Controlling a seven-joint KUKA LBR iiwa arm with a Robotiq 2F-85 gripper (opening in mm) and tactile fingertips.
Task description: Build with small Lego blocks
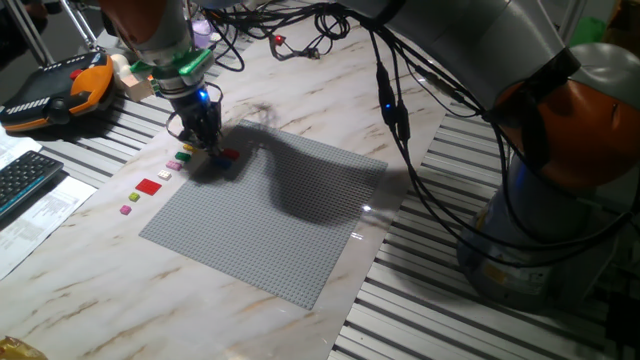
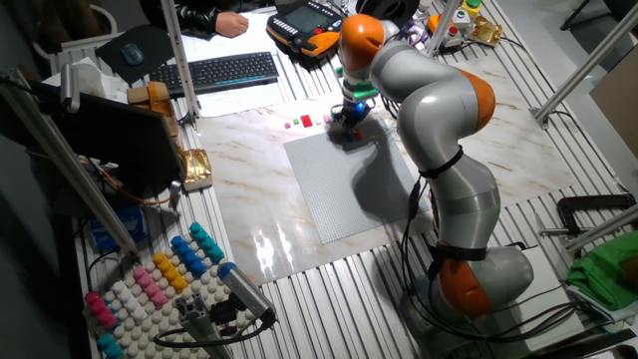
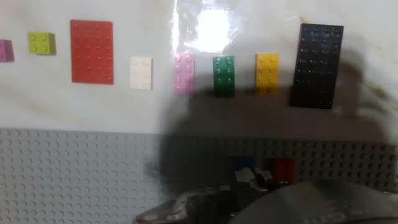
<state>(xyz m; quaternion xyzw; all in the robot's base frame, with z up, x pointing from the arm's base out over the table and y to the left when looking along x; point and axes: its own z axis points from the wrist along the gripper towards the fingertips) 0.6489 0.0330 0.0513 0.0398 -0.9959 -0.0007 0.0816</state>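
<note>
Gripper: the gripper (image 1: 208, 143) is down at one corner of the grey baseplate (image 1: 290, 215), the corner nearest the row of loose bricks; in the hand view its dark fingers (image 3: 249, 180) sit low over the studs, blurred, and whether they are spread or pinching cannot be told.
On the baseplate: a blue brick (image 3: 244, 163) and a red brick (image 3: 284, 168) sit side by side on the studs right at the fingertips; contact with the fingers cannot be judged.
Loose bricks: on the marble table (image 1: 330, 90) just off the baseplate's edge, a row runs parallel to that edge: pink brick (image 3: 5, 50), lime brick (image 3: 41, 42), large red plate (image 3: 92, 51), white brick (image 3: 141, 73), pale pink brick (image 3: 184, 73), green brick (image 3: 224, 76), yellow brick (image 3: 267, 73), large black plate (image 3: 318, 65).
Arm: the grey and orange arm (image 2: 439, 110) reaches across the baseplate, casting a broad shadow on it.
Surroundings: a keyboard (image 2: 224, 72) lies well beyond the baseplate's far side in the other fixed view.
</note>
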